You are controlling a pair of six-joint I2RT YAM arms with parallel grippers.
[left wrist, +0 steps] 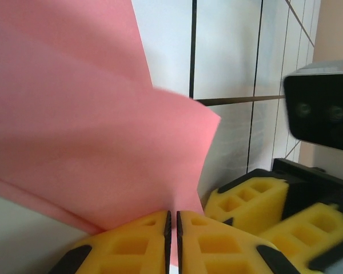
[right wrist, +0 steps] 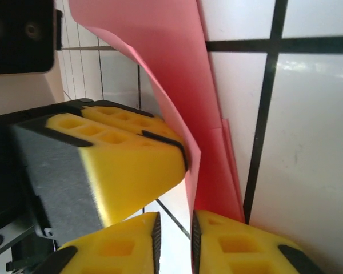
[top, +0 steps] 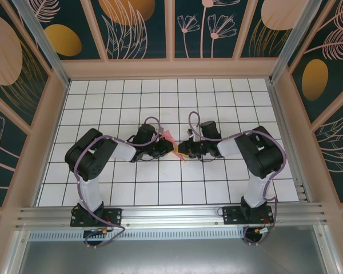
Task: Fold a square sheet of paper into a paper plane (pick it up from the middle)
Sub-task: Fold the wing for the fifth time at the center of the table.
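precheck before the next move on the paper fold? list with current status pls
1. Left gripper pinch on the pink paper: ok. The fingers are closed and the sheet rises out of the slit.
2. Right gripper free of the paper: cannot tell. Its jaws stand slightly apart with the white table visible between them, but the sheet's edge runs down against one finger.
3. Room between the two grippers: not ok. The fingertips are crowded side by side; whether they touch, cannot tell.
4. Paper folded over: ok. Overlapping layers are visible.
5. Dart shape finished: not ok. It is a loose curved sheet with a pointed tip at one end.
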